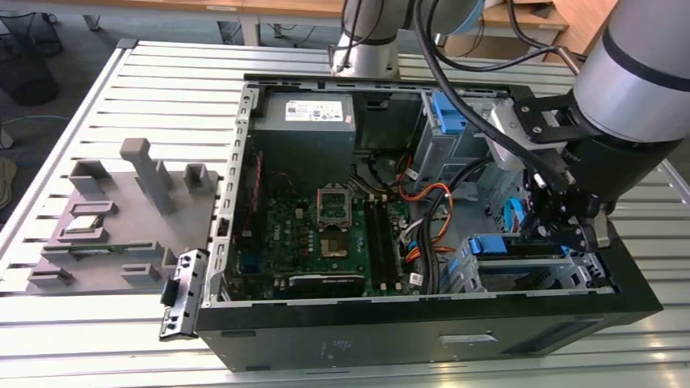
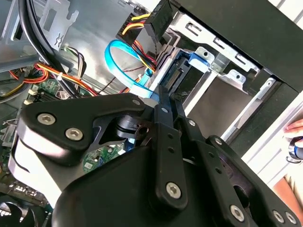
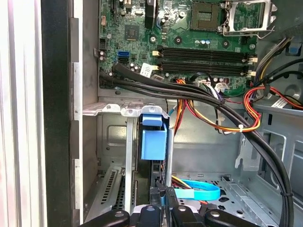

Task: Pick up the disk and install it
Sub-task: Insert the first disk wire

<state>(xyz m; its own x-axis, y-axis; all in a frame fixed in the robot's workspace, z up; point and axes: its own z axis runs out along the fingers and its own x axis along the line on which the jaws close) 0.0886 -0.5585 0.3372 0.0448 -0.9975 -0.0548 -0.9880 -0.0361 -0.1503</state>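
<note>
The disk [image 3: 154,142] stands on edge in the metal cage [image 3: 111,137]. In the exterior view the cage lies at four o'clock from the motherboard [image 1: 323,226], inside the computer case [image 1: 431,331] on the desk [image 1: 161,89]. The tool [image 2: 161,91] is clenched, with its tips right at the disk's connector end; I cannot tell whether they press on it. The disk is probably stiff, heavy for its size, slick on its metal faces and sensitive to knocks. Its blue frame [image 2: 198,59] looks the safer hold, gripped across the side rails and away from the connectors and the blue cable [image 3: 199,191].
</note>
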